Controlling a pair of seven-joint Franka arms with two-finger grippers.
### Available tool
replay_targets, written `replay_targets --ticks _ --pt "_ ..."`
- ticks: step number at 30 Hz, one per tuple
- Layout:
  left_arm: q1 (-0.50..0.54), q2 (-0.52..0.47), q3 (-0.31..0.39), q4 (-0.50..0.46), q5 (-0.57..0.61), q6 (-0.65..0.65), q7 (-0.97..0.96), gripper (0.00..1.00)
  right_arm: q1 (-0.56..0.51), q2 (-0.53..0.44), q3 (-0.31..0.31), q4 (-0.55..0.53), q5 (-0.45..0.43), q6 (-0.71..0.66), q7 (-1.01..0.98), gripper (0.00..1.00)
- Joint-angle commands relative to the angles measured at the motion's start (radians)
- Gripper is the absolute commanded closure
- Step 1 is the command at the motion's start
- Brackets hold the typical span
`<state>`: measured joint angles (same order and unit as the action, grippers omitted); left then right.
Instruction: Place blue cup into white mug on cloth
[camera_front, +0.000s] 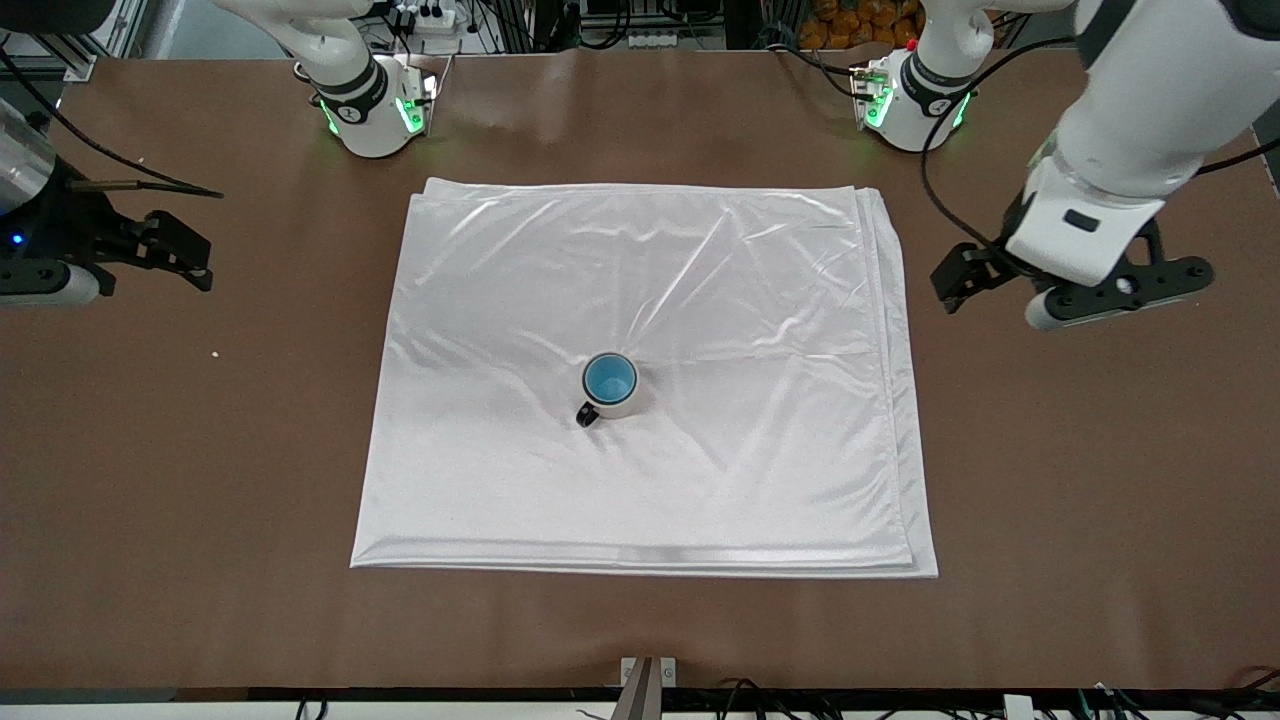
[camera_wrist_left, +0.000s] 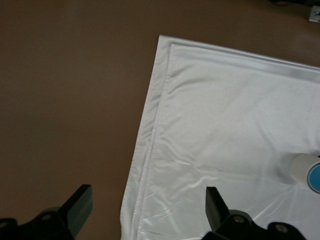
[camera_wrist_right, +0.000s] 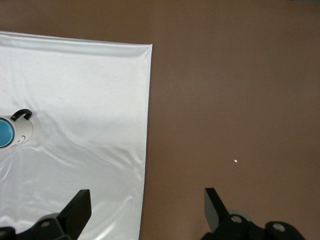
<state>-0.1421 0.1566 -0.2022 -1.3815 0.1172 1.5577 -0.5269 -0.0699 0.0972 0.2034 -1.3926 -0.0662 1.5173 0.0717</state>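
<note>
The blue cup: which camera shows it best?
The front view: the blue cup shows whole from above, nested inside the white mug on the cloth. Both wrist views catch it only at the picture's edge, cut off.

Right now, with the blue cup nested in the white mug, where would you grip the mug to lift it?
Probably by the white mug wall, coming straight down from above with the fingers either side of its round body. It stands upright mid-cloth, and the blue cup fills its mouth, so a rim pinch looks blocked. Turn the fingers off the black loop handle, which points toward the front camera. Both grippers are open, off the cloth.
</note>
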Motion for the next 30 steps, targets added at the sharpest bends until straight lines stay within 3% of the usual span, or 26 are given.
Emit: replay_targets --ticks 1,13,18,25,30 --pt "0.078 -0.077 -0.011 -0.080 -0.005 -0.013 0.088 0.00 0.004 -0.004 -0.012 0.006 0.014 0.027 0.002 0.00" --pt "0.170 -0.137 -0.013 -0.151 -0.021 -0.008 0.165 0.00 0.002 0.004 -0.012 -0.006 0.059 0.032 0.013 0.00" --pt "0.228 -0.160 -0.011 -0.192 -0.067 0.034 0.234 0.00 -0.002 0.004 -0.012 -0.008 0.059 0.029 0.013 0.00" --pt "0.286 -0.238 -0.011 -0.330 -0.097 0.145 0.295 0.00 -0.010 0.006 -0.013 -0.008 0.054 0.026 0.011 0.00" --pt "0.286 -0.244 -0.008 -0.332 -0.096 0.143 0.297 0.00 -0.013 0.006 -0.013 -0.009 0.046 0.024 0.010 0.00"
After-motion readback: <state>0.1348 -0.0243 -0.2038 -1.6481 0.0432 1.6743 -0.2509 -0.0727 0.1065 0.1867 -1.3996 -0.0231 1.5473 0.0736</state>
